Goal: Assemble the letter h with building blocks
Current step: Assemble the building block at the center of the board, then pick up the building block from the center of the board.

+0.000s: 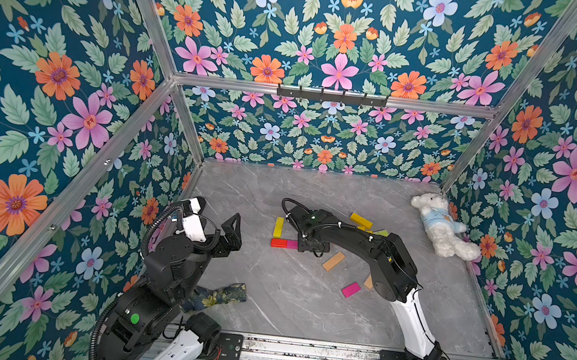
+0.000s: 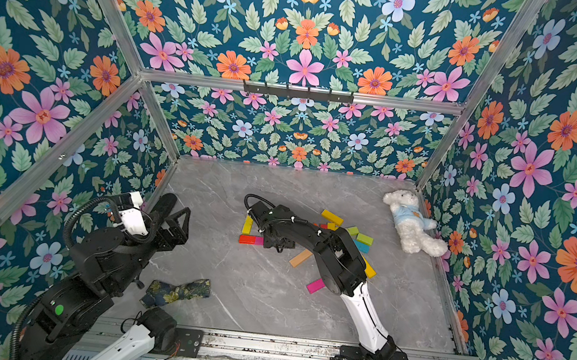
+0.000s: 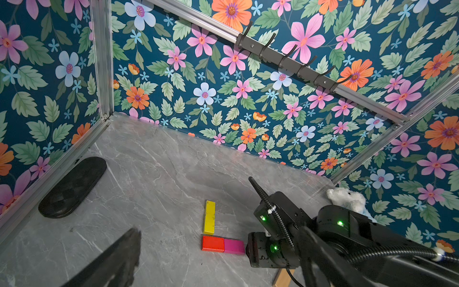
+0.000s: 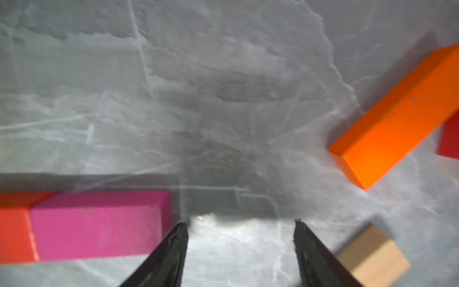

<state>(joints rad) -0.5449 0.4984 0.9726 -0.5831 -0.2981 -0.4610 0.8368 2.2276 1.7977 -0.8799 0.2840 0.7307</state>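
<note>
right fingers [image 4: 171,253]: spread, nothing gripped, held just beside pink block [image 4: 99,223] | pink block laid end to end with red block [image 3: 213,243] on surface [image 3: 161,174], yellow block [image 3: 209,217] set crosswise near red | left fingers [image 3: 72,186]: spread, empty

No readable text or labels.

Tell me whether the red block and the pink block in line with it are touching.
Touching. The left wrist view shows the red block and pink block butted end to end, with no gap between them.
</note>
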